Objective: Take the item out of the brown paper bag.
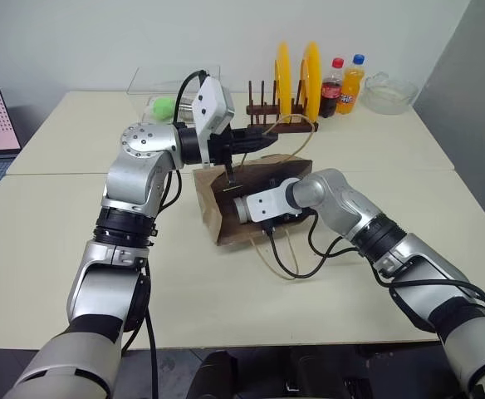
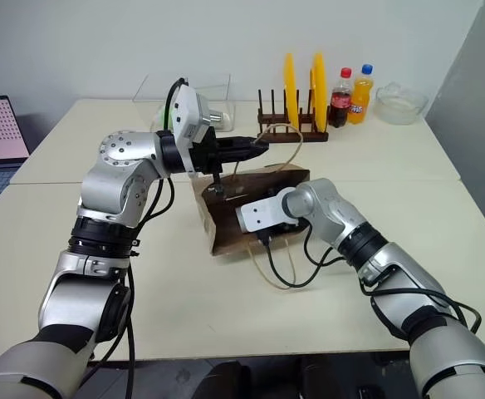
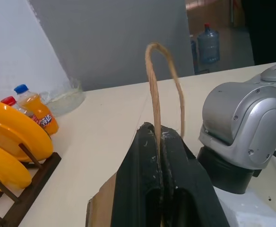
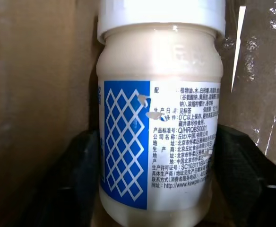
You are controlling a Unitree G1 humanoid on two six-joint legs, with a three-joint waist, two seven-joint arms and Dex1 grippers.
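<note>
Inside brown paper bag point(image 1: 213, 208), right gripper point(image 4: 152, 189) straddles bottle point(image 4: 159, 123).

From the head views you cannot see inside the crinkled brown paper bag point(image 1: 226, 218); the right gripper's fingertips are buried in its mouth. In the right wrist view, the small white bottle with the blue diamond-patterned label point(image 4: 159, 118) is cut off at cap and base, and you cannot tell whether the black fingers point(image 4: 244, 165) beside it touch it.
</note>
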